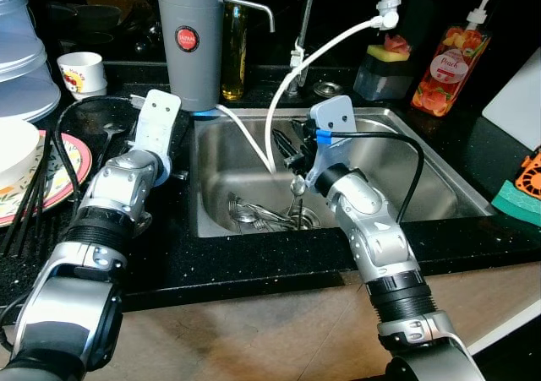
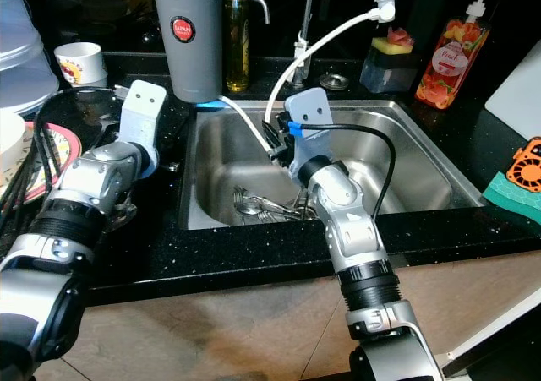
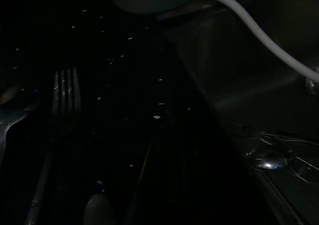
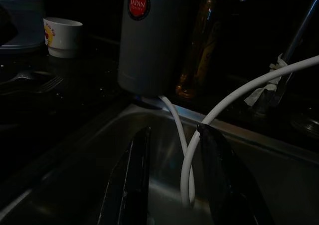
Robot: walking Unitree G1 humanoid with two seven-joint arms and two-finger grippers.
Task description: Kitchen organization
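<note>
Head views bright and sharp, sink (image 1: 439, 187) steel glaring, both wrist views very dark

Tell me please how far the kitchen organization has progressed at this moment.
Done: a steel fork lies on the black speckled counter beside the sink.

In hand: the right gripper is over the stainless steel sink, jaws open beside the white hose; a small spoon stands propped in the cutlery pile below.

Left: a pile of steel cutlery by the drain. The left gripper rests over the counter.
</note>
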